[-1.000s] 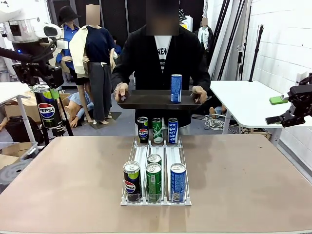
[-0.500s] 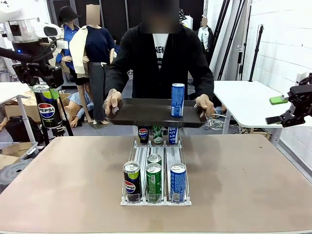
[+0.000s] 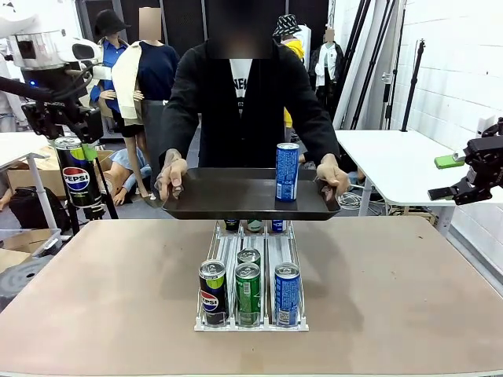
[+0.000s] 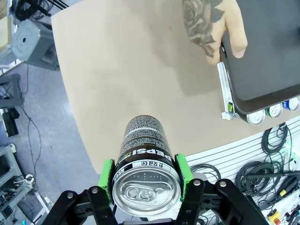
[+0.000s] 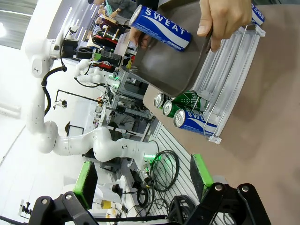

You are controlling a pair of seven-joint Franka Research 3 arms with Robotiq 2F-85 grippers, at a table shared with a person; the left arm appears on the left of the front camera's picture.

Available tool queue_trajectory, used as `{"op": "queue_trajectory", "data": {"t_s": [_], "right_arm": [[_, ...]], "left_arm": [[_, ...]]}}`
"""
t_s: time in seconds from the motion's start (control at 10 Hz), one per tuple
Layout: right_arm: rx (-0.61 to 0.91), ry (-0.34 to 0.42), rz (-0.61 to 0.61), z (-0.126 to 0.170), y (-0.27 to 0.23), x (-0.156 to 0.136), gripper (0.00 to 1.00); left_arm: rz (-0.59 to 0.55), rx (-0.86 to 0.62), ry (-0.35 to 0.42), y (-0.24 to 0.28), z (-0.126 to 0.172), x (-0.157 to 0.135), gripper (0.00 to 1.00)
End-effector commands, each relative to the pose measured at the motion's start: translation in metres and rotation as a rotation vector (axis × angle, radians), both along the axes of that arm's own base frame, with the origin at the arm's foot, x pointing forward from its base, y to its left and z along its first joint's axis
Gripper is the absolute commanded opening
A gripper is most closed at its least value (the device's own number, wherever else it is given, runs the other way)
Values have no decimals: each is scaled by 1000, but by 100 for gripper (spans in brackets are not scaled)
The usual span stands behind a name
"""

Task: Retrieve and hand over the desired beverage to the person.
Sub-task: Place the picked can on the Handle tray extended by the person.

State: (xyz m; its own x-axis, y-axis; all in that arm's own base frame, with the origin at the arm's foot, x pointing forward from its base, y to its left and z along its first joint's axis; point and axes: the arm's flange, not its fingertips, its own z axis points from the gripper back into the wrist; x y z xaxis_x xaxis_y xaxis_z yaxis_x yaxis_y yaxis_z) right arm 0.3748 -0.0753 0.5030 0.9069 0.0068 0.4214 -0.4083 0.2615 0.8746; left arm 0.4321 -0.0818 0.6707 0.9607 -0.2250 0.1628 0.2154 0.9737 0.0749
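Note:
A black Pepsi can (image 3: 76,182) hangs beyond the table's left edge with my left gripper (image 3: 73,149) shut on it. In the left wrist view the green pads clamp this Pepsi can (image 4: 143,150) just below its top, inside my left gripper (image 4: 145,174). The person (image 3: 240,94) stands at the far side holding a dark tray (image 3: 228,198) in both hands. A blue Pocari Sweat can (image 3: 287,171) stands upright on the tray. My right gripper (image 3: 452,188) hovers open off the table's right side; in its own view my right gripper (image 5: 145,183) has nothing between its pads.
A white wire rack (image 3: 222,245) at mid-table holds a Pepsi can (image 3: 212,292), a green can (image 3: 247,294) and a blue can (image 3: 287,293) in front, another green can (image 3: 249,257) behind. The tray covers its far cans. A white side table (image 3: 393,161) stands at right.
The person has leaned in and brought the tray with the blue can forward and lower, over the far end of the rack. Neither arm has moved.

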Motion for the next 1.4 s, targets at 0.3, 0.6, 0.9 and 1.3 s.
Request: {"op": "queue_trajectory", "data": {"t_s": [0.3,0.6,0.9,1.3], "right_arm": [[4,-3,7,-2,1,-4,100],[4,-3,7,-2,1,-4,100],[4,-3,7,-2,1,-4,100],[4,-3,7,-2,1,-4,100]], "left_arm": [[42,-20,-44,-37,41,-22,0],[-7,36,-42,-76,69,6,0],[-73,22,-39,-118,90,35,0],[-192,52,-39,-182,81,56,0]]}}
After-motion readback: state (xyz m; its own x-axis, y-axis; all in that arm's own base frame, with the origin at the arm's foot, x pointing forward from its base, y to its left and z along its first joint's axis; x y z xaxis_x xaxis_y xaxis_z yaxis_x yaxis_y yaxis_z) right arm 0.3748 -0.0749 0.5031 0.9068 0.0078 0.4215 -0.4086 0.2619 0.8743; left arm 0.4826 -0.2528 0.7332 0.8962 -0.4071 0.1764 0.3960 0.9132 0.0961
